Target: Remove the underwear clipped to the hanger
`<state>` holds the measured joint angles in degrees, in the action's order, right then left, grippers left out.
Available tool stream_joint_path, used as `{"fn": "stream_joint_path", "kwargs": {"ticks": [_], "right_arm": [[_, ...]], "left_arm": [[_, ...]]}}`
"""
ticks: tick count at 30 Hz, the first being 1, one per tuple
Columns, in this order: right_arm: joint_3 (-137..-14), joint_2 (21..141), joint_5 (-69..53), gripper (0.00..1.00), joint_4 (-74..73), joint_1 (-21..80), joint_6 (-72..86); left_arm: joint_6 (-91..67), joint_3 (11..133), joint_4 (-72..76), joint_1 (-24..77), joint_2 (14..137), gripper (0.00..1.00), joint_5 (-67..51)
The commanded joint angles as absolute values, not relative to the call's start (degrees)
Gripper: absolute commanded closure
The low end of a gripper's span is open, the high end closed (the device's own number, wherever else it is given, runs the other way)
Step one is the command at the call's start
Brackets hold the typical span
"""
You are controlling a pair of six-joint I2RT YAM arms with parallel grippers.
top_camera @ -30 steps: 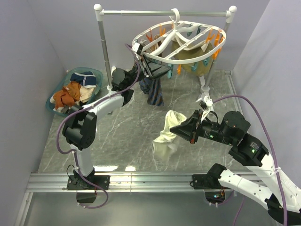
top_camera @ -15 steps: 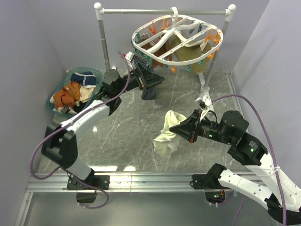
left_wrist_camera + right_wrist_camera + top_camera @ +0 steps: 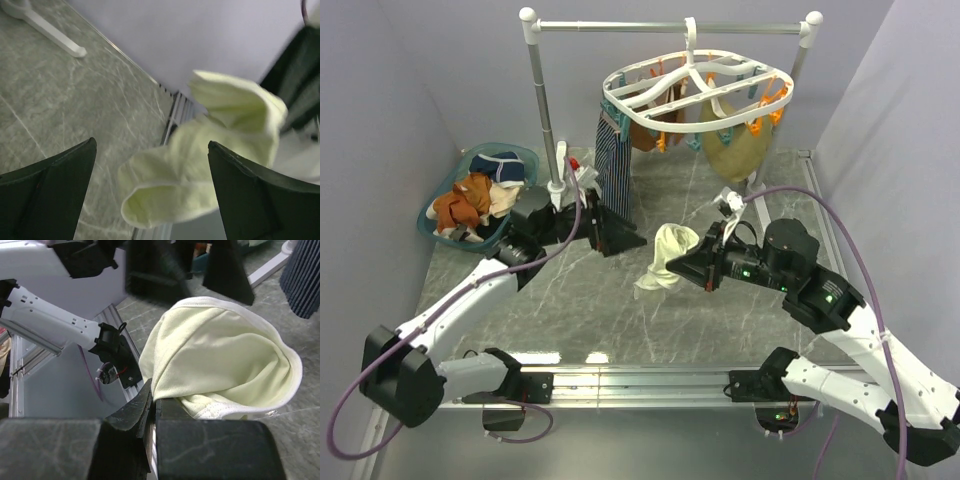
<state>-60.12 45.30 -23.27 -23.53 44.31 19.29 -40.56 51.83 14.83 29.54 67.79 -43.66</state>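
Observation:
The white oval hanger (image 3: 700, 95) hangs by its hook from the rail. A dark striped underwear (image 3: 613, 165) is still clipped at its left rim, and a tan one (image 3: 735, 150) hangs at its right. My left gripper (image 3: 620, 232) is high over the table below the striped piece, open and empty (image 3: 151, 142). My right gripper (image 3: 695, 268) is shut on a pale cream underwear (image 3: 665, 255), which droops from its fingers (image 3: 152, 400). In the left wrist view that cream cloth (image 3: 200, 165) shows beyond the open fingers. The striped piece (image 3: 305, 275) is also in the right wrist view.
A teal basket (image 3: 525, 160) at the back left holds several loose briefs. The silver-and-white rail stand (image 3: 540, 90) has posts on both sides and white feet on the marble table. Grey walls close in left, back and right.
My left gripper opened, let go of the striped underwear and dropped from the hanger towards the table. The hanger swung back. My right arm carried the cream underwear slightly left.

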Motion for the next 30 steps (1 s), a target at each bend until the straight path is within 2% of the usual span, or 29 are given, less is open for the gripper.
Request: {"fn": "stream_joint_path", "kwargs": {"ticks": [1, 10, 14, 22, 25, 26, 28, 29, 30], "right_arm": [[-63.9, 47.3, -24.3, 1.0, -19.3, 43.7, 19.7], [-67.4, 52.5, -29.3, 1.0, -16.2, 42.4, 21.3], [-69.2, 54.6, -33.7, 1.0, -14.8, 41.3, 22.5], [-68.8, 57.6, -43.0, 1.0, -8.0, 41.3, 27.9], [-69.2, 58.3, -43.8, 1.0, -6.9, 41.3, 28.7], [-69.3, 58.4, -43.9, 1.0, -6.9, 41.2, 28.7], [-69.5, 58.8, -43.9, 1.0, -6.5, 41.2, 29.1], [-69.6, 58.9, -43.4, 1.0, -6.2, 41.2, 29.2], [-69.8, 58.6, -41.8, 1.0, -6.2, 41.1, 29.2]], "left_arm": [[-28.4, 51.0, 13.8, 30.1, 63.2, 0.01, -54.3], [-22.0, 55.7, 7.7, 34.5, 65.5, 0.0, -70.5], [-14.3, 59.2, -2.5, 37.1, 67.8, 0.01, -66.1], [-16.2, 61.6, 1.3, 38.8, 68.7, 0.02, -58.3], [-17.3, 61.5, 2.5, 38.9, 68.9, 0.17, -56.8], [-17.5, 61.5, 2.5, 38.9, 68.9, 0.3, -56.7], [-17.8, 61.8, 1.8, 38.9, 69.5, 0.47, -57.0], [-17.7, 62.0, 0.9, 38.9, 69.8, 0.69, -56.6], [-16.7, 62.5, -1.9, 38.9, 70.0, 0.86, -55.1]]}}
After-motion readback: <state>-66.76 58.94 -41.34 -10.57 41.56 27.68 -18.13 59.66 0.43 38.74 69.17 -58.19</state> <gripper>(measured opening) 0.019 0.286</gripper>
